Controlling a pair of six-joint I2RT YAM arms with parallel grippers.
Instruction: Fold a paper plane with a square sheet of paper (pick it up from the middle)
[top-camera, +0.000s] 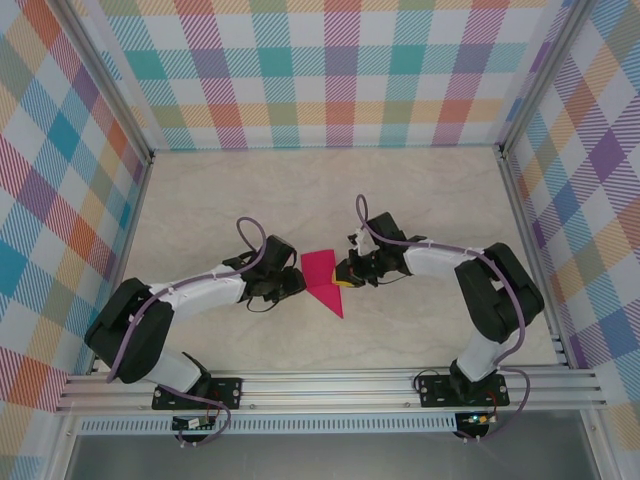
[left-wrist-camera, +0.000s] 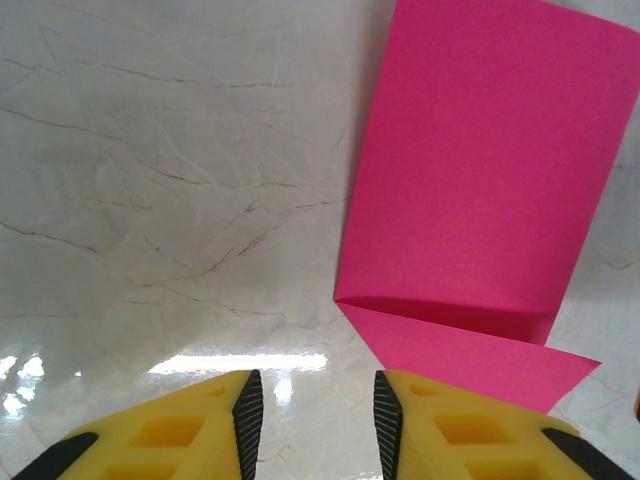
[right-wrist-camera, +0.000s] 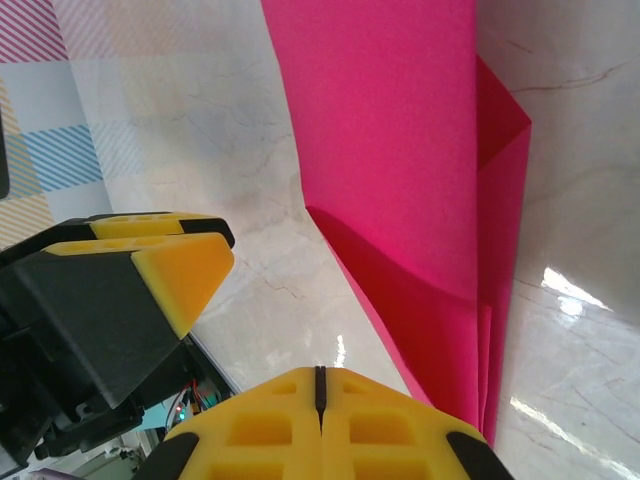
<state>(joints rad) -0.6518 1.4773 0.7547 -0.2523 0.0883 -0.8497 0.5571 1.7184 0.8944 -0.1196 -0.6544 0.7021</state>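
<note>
Magenta-pink square sheet of paper (top-camera: 324, 277), already creased into a blunt wedge, rests with its folds partly open on the pale marble-look tabletop (top-camera: 420, 200) between the two arms. In the top view its long axis runs from a broad end at 11 o'clock to a point at 5 o'clock.

The right gripper (top-camera: 347, 272) sits against the sheet's 3 o'clock edge, its yellow fingers (right-wrist-camera: 250, 420) pressed together with only a seam between them. In the right wrist view the folded layers slip past that claw on its 3 o'clock side, and whether any paper is pinched cannot be told.

The left gripper (left-wrist-camera: 318, 385) waits just beside the 9 o'clock edge with its jaws partly apart and bare table showing through the gap. From its own camera the sheet lies off at 1 o'clock, with a lower flap (left-wrist-camera: 470, 365) just beside the finger on that side. Judged from this, the right arm is nearer, and any pick-up from the middle means coming in across the crease rather than along it.
</note>
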